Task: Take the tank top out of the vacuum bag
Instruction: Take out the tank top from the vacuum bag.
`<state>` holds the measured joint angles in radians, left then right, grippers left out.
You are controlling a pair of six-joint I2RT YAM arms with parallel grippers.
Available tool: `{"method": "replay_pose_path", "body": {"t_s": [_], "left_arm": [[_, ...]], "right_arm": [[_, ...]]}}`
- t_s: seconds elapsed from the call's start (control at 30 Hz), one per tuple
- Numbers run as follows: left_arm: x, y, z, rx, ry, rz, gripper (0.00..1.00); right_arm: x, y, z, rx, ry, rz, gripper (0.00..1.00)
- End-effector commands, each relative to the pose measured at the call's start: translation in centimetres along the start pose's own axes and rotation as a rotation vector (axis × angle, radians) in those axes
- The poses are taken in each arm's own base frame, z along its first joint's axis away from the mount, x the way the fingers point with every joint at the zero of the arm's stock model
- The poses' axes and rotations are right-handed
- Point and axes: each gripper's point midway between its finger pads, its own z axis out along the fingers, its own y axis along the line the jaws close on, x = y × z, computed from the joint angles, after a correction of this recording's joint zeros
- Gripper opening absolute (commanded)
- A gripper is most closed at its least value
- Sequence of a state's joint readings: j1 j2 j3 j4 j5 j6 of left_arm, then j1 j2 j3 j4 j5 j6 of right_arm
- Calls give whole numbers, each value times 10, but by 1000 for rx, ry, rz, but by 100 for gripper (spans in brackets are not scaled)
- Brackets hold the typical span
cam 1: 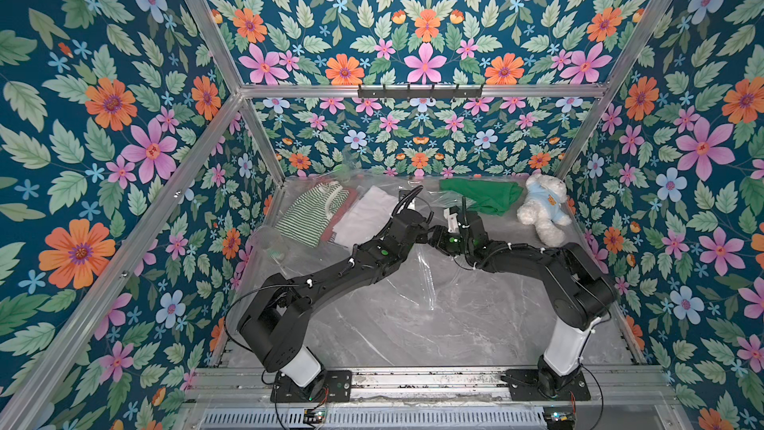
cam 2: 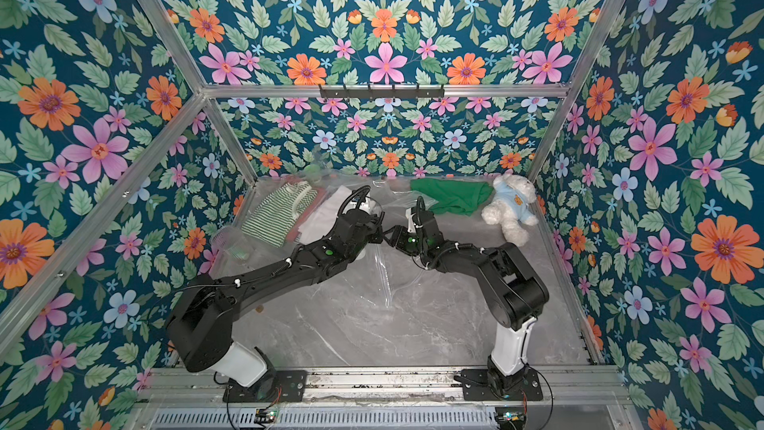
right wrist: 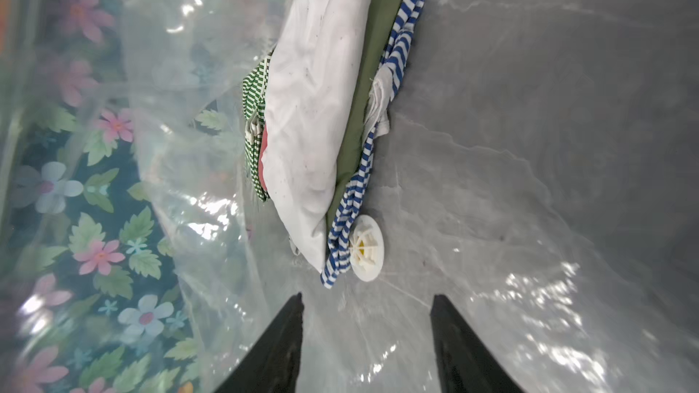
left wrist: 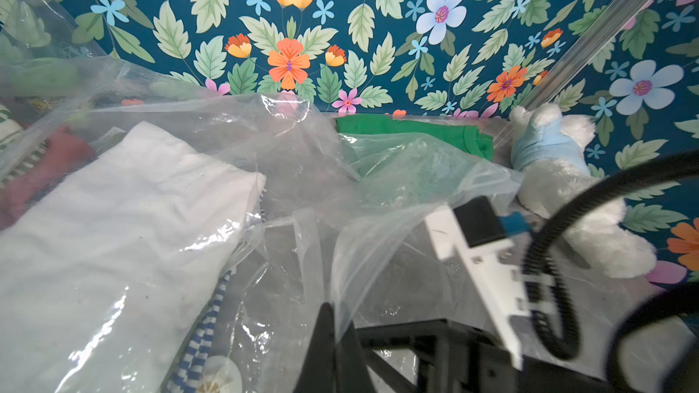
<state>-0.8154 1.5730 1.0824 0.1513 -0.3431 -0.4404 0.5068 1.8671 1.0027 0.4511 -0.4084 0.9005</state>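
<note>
Near edge: 2 arms on the front rail, left arm (cam 1: 330, 279) and right arm (cam 1: 537, 258). Both reach inward over the grey marble table (cam 1: 454, 324), and their wrists nearly meet at mid-table.

Left gripper (left wrist: 328, 313): fingers clenched together, with a fold of clear film pinched at the tip. The film rises from there.

Right gripper (right wrist: 367, 296): released. Its 2 fingers are spread with nothing between them, and they point along the bag's film toward the clothes pile.

1 vacuum bag (cam 1: 417, 279): clear and crinkly, spread over the middle and far left of the table.
1 white valve disc (right wrist: 366, 247): just ahead of the right fingertips, touching the pile's near end.

Garments seen inside the bag, stacked: 5.
- white (right wrist: 314, 107), on top
- green-and-white striped (cam 1: 312, 210)
- red (left wrist: 56, 156)
- olive (right wrist: 363, 107)
- blue-and-white striped (right wrist: 401, 43), at the bottom edge

I cannot tell which one is the tank top. All 5 lie under the film.

Far right of the table: 1 green garment (cam 1: 481, 196), its near edge covered by film. Just beside it lies 1 white teddy bear (cam 1: 541, 208) in a pale blue shirt.

Back wall: 1 black hook rack (cam 1: 419, 91) on the crossbar.
</note>
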Motion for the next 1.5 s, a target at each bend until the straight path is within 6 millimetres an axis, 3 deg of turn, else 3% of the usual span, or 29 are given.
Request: {"method": "replay_pose_path", "body": {"t_s": [0.0, 0.37, 0.57, 0.93, 1.0, 1.2, 1.27, 1.33, 1.4, 1.47], "left_arm": [[-14, -4, -4, 17, -48, -32, 0], [-15, -6, -6, 31, -49, -39, 0], [-13, -6, -6, 33, -45, -41, 0], [-13, -5, -7, 33, -46, -45, 0], [-12, -4, -7, 31, -43, -42, 0], [-9, -1, -6, 16, -40, -32, 0], [-9, 0, -5, 8, -39, -27, 0], [-7, 1, -4, 3, -36, -25, 0], [-7, 1, -4, 0, -36, -24, 0], [-7, 2, -4, -4, -36, -22, 0]], "right_arm": [[-8, 25, 18, -110, -2, 49, 55], [11, 36, 83, -183, 103, 137, 53], [14, 43, 102, -185, 144, 111, 52], [10, 35, 131, -155, 171, 133, 53], [10, 35, 134, -156, 175, 135, 50], [7, 38, 126, -141, 161, 106, 9], [7, 40, 119, -139, 151, 90, 2], [6, 44, 112, -143, 143, 71, 8], [5, 46, 105, -147, 130, 49, 29], [5, 48, 103, -148, 126, 37, 39]]}}
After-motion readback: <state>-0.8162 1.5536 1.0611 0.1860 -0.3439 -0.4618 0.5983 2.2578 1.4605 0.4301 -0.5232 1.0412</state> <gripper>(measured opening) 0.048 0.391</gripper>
